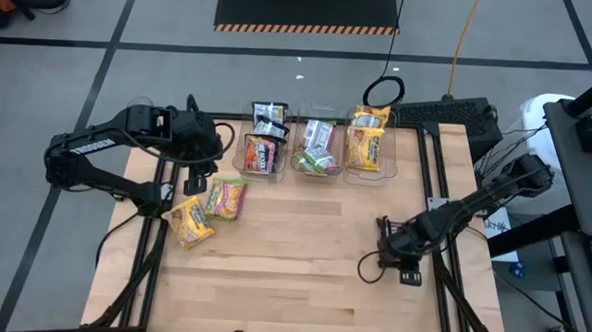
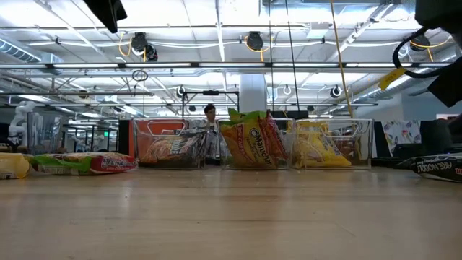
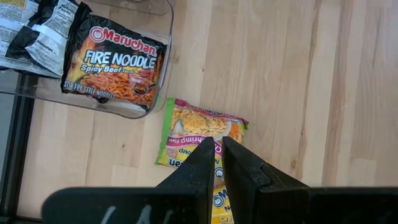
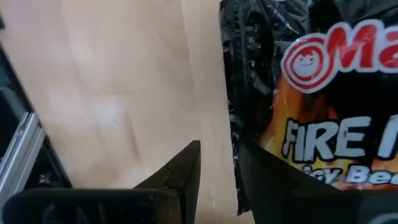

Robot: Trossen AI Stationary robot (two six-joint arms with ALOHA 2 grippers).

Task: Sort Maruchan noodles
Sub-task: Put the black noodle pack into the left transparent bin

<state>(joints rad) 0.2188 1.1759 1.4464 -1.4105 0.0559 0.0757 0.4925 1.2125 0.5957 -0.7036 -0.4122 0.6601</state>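
Three clear bins stand at the table's far edge. The left bin [image 1: 265, 147] holds dark Fire Noodle packets [image 3: 115, 62], the middle bin [image 1: 317, 147] green-edged ones, the right bin [image 1: 369, 139] yellow ones. A green-edged packet [image 3: 199, 134] and a yellow packet [image 1: 188, 221] lie flat on the wood at the left. My left gripper [image 3: 219, 149] hangs shut above them, holding nothing. A black Fire Noodle packet [image 4: 311, 106] lies flat at the table's right. My right gripper [image 4: 221, 149] stands open low over its edge, one finger over bare wood and the other over the packet. My right gripper comes slanting down at the black packet's crinkled side edge [image 4: 231, 155], which runs just inside one finger [image 4: 267, 180]. Whether that finger touches the packet I cannot tell. The packet lies flat on the table.
Black frame rails [image 1: 437, 192] run along both sides of the wooden table [image 1: 301, 276]. Its middle and near part is bare wood. In the low view the black packet [image 2: 437, 166] shows at the far right, and the two loose packets [image 2: 86, 163] at the left.
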